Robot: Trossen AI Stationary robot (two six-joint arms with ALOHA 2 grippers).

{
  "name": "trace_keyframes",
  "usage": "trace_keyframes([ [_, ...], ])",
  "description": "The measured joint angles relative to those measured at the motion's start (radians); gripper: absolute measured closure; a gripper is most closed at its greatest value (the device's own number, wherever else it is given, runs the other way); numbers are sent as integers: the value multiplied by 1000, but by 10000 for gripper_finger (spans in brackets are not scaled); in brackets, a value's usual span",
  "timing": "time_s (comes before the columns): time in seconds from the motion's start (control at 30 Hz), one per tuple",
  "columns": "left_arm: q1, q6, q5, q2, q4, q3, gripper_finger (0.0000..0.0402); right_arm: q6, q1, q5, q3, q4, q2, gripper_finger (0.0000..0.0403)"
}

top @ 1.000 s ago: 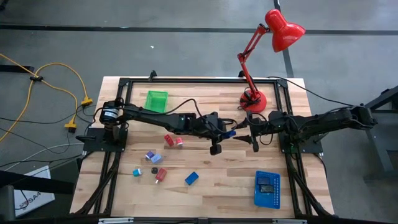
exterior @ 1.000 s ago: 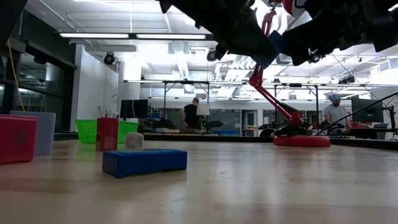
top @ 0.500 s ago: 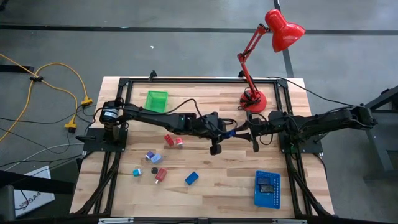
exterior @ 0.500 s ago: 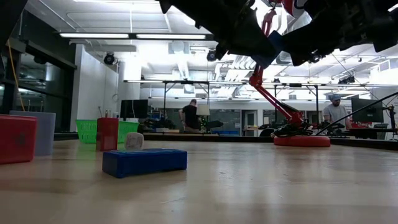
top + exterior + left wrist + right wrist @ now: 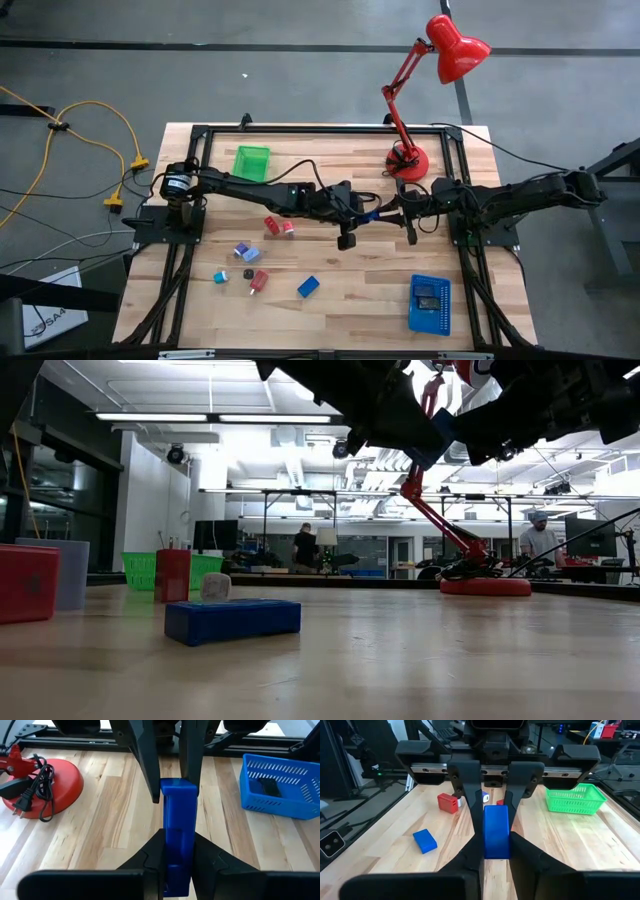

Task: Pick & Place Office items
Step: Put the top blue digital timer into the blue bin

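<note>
Above the middle of the bench [image 5: 330, 300], between the green tray [image 5: 251, 161] and the blue tray [image 5: 430, 304], a blue block [image 5: 178, 835] is gripped at one end by the left tool [image 5: 367, 213] and at the other by the right tool [image 5: 390, 213], both clamped on it, clear of the surface.

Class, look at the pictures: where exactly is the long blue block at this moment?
In the high view the long blue block hangs above mid-table, gripped at once by the left hand and the right hand.
</note>
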Motion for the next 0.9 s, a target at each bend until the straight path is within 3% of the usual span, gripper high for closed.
trace_keyframes([
  [0.17,-6,8,-2,0,1,0,328,-1,0,1,0,-2,0,353],
  [0.53,-6,2,-1,0,2,0,254,-1,0,1,0,-9,0,354],
  [0.9,-8,1,0,0,1,0,245,66,0,1,0,-107,-5,354],
])
